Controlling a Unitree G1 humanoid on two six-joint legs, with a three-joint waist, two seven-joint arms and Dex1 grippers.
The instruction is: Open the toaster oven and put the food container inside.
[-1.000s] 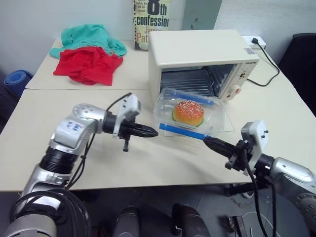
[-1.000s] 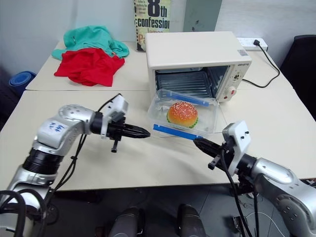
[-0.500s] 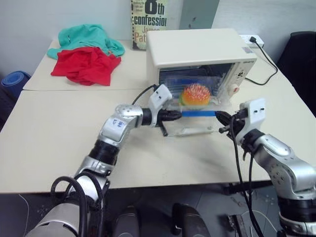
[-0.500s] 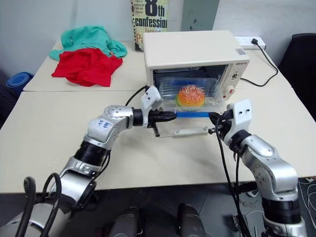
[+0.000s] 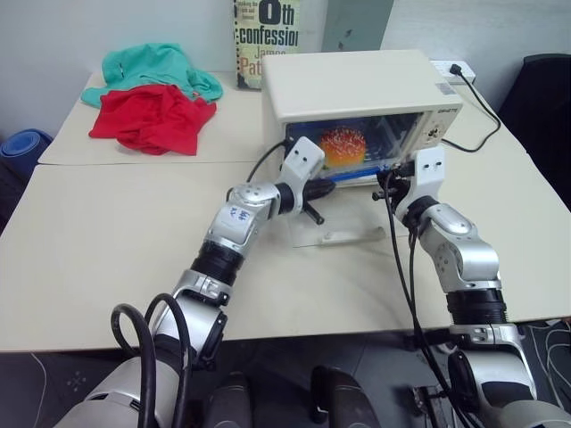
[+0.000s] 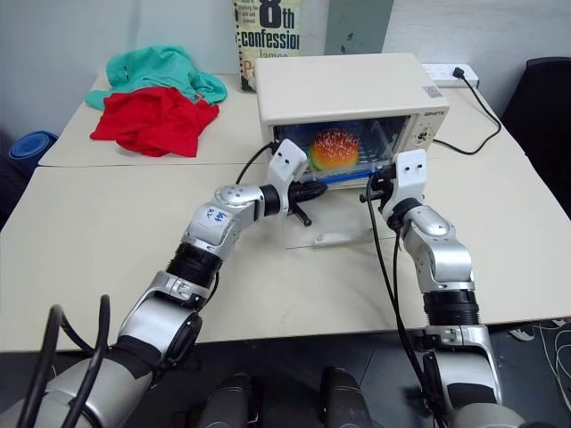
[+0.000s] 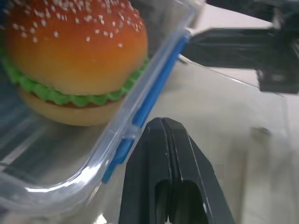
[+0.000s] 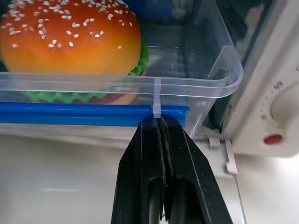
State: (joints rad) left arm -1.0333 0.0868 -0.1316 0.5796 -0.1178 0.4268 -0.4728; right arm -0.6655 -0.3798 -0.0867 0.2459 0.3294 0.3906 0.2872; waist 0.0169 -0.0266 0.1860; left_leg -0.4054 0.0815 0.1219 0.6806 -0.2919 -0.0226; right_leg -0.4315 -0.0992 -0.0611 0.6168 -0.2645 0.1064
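Container (image 6: 335, 150) now pushed off glass door (image 6: 326, 234) into oven (image 6: 343, 85) cavity, closed left gripper (image 7: 161, 127) and right gripper (image 8: 159, 122) at blue clip; insertion nearly complete.

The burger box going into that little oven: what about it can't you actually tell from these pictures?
- Far end of the food container: head views, hidden inside the toaster oven.
- Whether the left pincer touches the box's blue clip: left wrist view, too close to judge.
- Right pincer tip: right wrist view, meets the blue edge; pressing force unknowable.
- Oven's dial markings: too small.
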